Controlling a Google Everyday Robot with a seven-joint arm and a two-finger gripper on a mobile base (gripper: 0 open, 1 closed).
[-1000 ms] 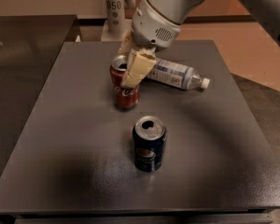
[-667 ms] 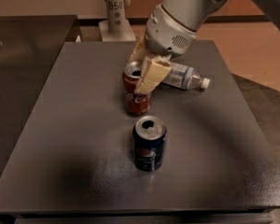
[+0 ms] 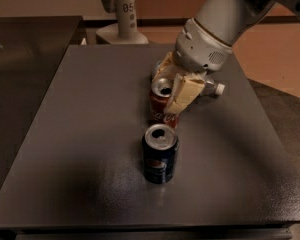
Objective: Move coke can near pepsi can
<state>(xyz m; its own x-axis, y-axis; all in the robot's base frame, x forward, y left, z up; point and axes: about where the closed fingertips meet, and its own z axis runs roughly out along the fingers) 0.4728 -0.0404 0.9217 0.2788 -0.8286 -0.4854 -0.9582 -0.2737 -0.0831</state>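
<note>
Two cans sit close together on the table (image 3: 65, 134). The coke (image 3: 162, 115) is just behind the pepsi (image 3: 160, 156), and the two are near touching from this angle. The gripper (image 3: 165, 91) is over the coke's top and pinches it, one finger on each side, with the near finger (image 3: 182, 91) laid down its right flank. The pepsi's rim hides the coke's base, so we cannot tell whether it is already on the table.

We judge the carry all but finished, with the set-down as the step in hand. To do it well, we would bring the coke straight down and level, so that it lands flat and does not rock into the pepsi. We would spread the fingers only once the base is seated. Then we would lift straight up, since a sideways exit could clip either can or the bottle (image 3: 215, 89) lying just behind.
</note>
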